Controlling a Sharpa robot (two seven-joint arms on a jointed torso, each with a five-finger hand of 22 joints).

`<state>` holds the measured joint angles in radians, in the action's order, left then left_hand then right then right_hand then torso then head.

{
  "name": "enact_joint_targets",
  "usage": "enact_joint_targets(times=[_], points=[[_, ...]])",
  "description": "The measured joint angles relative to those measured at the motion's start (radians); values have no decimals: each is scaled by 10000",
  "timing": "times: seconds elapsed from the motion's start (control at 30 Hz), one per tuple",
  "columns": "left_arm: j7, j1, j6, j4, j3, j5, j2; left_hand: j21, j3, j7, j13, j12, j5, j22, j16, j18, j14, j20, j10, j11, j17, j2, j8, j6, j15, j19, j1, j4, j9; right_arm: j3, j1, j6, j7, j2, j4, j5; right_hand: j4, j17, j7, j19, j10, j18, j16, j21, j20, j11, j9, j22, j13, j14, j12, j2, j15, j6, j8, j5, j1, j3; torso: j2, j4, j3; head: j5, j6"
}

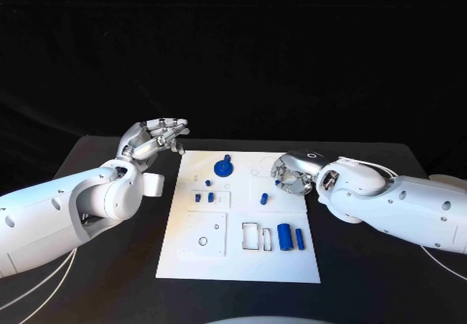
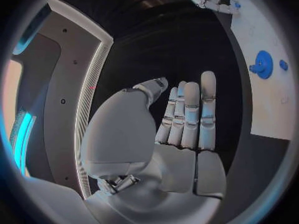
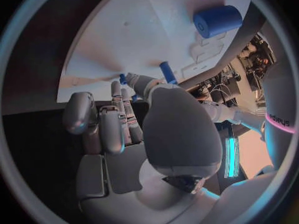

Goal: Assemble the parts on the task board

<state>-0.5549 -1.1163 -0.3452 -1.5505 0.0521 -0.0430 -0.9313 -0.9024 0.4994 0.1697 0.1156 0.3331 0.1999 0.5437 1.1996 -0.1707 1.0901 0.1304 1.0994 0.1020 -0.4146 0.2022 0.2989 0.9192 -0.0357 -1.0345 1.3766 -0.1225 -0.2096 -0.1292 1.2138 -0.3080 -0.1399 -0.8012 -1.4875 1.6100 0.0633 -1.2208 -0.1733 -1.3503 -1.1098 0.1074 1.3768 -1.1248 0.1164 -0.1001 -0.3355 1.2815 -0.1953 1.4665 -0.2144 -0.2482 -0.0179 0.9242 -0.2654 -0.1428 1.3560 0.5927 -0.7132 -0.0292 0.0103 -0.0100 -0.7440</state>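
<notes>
Fingers, right hand (image 1: 292, 173): curled in over the task board's right edge; whether they pinch anything I cannot tell.
Fingers, left hand (image 1: 156, 139): loosely bent and apart, holding nothing, above the black table (image 1: 117, 283) just off the board's far left corner.
Task board (image 1: 243, 266): white plate lying flat mid-table.
Parts: blue disc (image 1: 223, 167) near the far edge; small blue peg (image 1: 264, 198) close to the right hand; blue cylinder (image 1: 284, 236) and a slimmer blue bar (image 1: 299, 237) side by side on the right.
</notes>
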Motion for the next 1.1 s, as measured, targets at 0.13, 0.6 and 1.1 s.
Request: enact_joint_targets(times=[0.13, 0.6, 1.1], points=[[-127, 4, -56, -34, 0, 123, -4, 37, 0, 0, 0, 0, 0, 0, 0, 2, 0, -36, 0, 0, 0, 0, 0, 0, 0, -37, 0, 0, 1, 15, -40, 38, -37, 65, 58, 140, -52, -21, 36, 0, -106, 0, 39, -71, 0, 35, -15, 46, 13, 0, 1, 7, 0, 73, 0, 0, -7, 52, -6, -1, 4, -6, -29], [-250, 8, -132, -89, 0, 275, -51, 36, 0, 0, 10, 38, 0, -8, 0, 2, -38, -36, -1, 1, 11, 0, 0, -1, 33, -36, 0, 55, 1, 60, -113, 64, -119, 137, 122, 601, -329, -284, 255, -219, -552, -94, 231, -577, -147, 233, -134, 266, 52, -16, -64, 368, 130, 573, -205, 347, 61, 304, -2, -4, -6, 31, -110], [-190, 8, -141, -83, 0, 306, -73, 77, 12, -1, 30, 93, 0, -30, 0, 3, -39, -35, -1, 1, 59, -10, -1, -1, 32, -36, 90, 122, 3, 76, -278, 41, -542, 176, -87, 2017, -1053, -449, 361, -504, -713, -152, 318, -1202, -291, 71, -317, 264, -29, -18, -161, 734, 274, 1106, -380, 343, 273, 769, 24, 7, -9, 4, -140]])
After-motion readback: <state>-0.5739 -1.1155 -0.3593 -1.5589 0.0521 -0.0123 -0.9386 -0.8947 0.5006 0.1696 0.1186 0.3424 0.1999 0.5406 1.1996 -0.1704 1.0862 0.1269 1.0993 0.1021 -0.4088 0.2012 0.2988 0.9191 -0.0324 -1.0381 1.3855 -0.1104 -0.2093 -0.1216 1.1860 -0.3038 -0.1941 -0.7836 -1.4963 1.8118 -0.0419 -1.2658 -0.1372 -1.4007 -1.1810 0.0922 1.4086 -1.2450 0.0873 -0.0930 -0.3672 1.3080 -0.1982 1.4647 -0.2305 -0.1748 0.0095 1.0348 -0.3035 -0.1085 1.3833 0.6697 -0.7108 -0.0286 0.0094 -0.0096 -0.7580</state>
